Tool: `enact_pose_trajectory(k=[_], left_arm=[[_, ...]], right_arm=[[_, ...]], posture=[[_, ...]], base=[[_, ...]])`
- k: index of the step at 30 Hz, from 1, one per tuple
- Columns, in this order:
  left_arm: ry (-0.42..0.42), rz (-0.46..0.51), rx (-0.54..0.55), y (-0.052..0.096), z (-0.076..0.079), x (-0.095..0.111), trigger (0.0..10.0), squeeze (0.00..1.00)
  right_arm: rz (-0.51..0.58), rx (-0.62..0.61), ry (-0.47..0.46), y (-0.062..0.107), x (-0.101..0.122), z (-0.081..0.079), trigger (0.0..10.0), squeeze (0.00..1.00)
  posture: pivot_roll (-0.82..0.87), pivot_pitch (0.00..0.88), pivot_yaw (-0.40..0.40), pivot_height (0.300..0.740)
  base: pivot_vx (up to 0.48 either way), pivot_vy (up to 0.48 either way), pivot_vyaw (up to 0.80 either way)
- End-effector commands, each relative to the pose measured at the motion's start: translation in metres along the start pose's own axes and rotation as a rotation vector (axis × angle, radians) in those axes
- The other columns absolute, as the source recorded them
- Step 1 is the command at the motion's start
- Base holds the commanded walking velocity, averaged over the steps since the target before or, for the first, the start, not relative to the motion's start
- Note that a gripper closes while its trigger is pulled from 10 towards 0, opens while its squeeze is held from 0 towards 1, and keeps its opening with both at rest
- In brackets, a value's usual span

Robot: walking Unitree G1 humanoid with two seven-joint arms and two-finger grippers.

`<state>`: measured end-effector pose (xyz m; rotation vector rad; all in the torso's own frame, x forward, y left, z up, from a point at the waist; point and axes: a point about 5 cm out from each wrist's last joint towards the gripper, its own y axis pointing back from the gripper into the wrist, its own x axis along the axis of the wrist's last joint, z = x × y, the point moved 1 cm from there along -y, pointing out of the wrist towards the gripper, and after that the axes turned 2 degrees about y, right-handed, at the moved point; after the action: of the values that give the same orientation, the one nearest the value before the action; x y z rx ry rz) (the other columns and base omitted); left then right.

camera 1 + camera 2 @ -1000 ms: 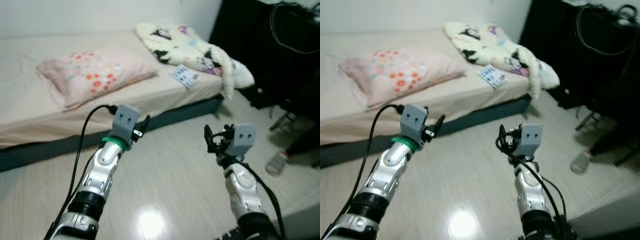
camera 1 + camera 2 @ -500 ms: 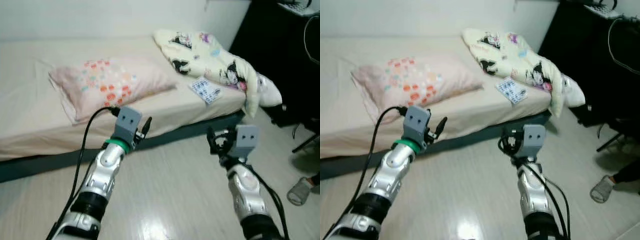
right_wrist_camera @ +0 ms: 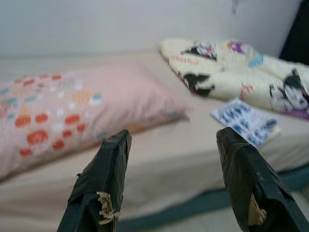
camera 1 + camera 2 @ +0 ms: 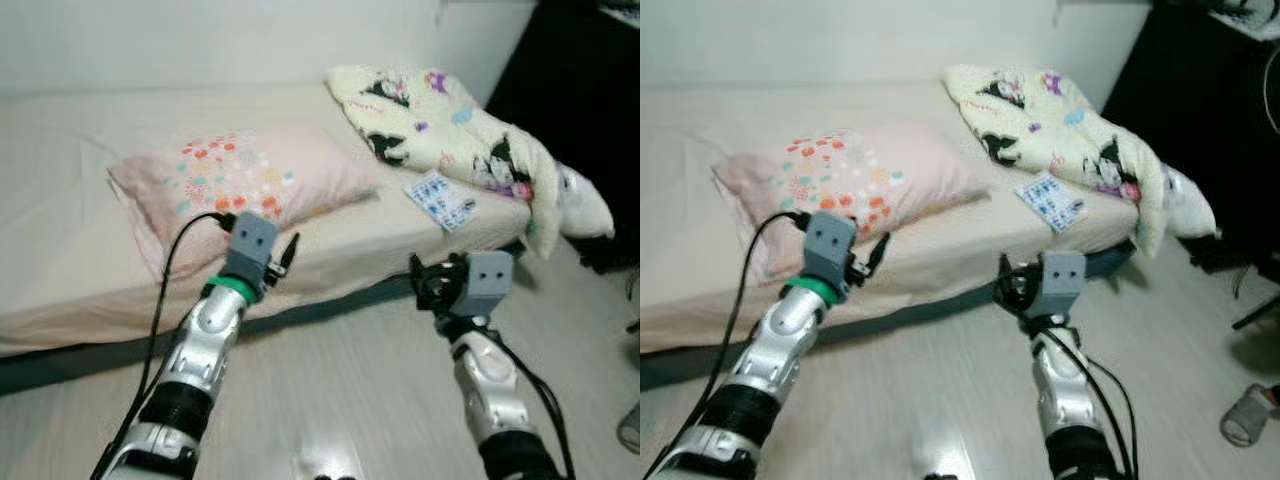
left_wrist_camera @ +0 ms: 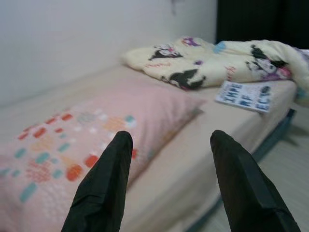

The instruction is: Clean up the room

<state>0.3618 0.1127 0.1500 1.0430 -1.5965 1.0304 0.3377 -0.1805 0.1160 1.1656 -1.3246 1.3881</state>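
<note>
A low bed (image 4: 60,250) with a beige sheet spans the scene, running from the left edge to the dark wall on the right. On it, left of centre, lies a pink pillow (image 4: 240,180) dotted with orange, red and teal spots, its long side roughly along the bed. The left hand (image 5: 166,145) is raised over the pale wood floor (image 4: 350,390) in front of the bed's edge, pointing toward that pillow; its 2 black fingers (image 5: 104,188) stand well apart, open and holding nothing. A black cable loops from its grey wrist block down along the silver arm.

To the right, the right hand (image 3: 174,145) is held at about the same height, also in front of the bed edge, and its 2 fingers (image 3: 104,183) are likewise spread open and empty.

Past it on the bed lies a small printed booklet (image 4: 441,199) with blue marks, flat on the sheet, just beside a crumpled cream blanket (image 4: 450,130) with cartoon figures. The blanket lies heaped at the bed's right end, and 1 part of it hangs over the corner toward the floor.
</note>
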Motion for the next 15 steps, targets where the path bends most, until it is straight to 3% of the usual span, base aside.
enact_pose_trajectory(k=[1, 15], left_arm=[[-0.001, -0.028, -0.005, 0.0032, 0.0012, -0.0078, 10.0, 0.0], [-0.001, -0.031, -0.011, 0.0032, 0.0027, -0.0086, 10.0, 0.0]], right_arm=[[-0.016, -0.005, -0.012, 0.0031, -0.0046, -0.0005, 10.0, 0.0], [-0.009, -0.016, -0.025, 0.0046, -0.0031, 0.0012, 10.0, 0.0]], posture=[[-0.06, 0.071, -0.031, 0.74], [-0.06, 0.079, -0.027, 0.74]], base=[[0.454, 0.0, 0.0], [0.454, 0.0, 0.0]])
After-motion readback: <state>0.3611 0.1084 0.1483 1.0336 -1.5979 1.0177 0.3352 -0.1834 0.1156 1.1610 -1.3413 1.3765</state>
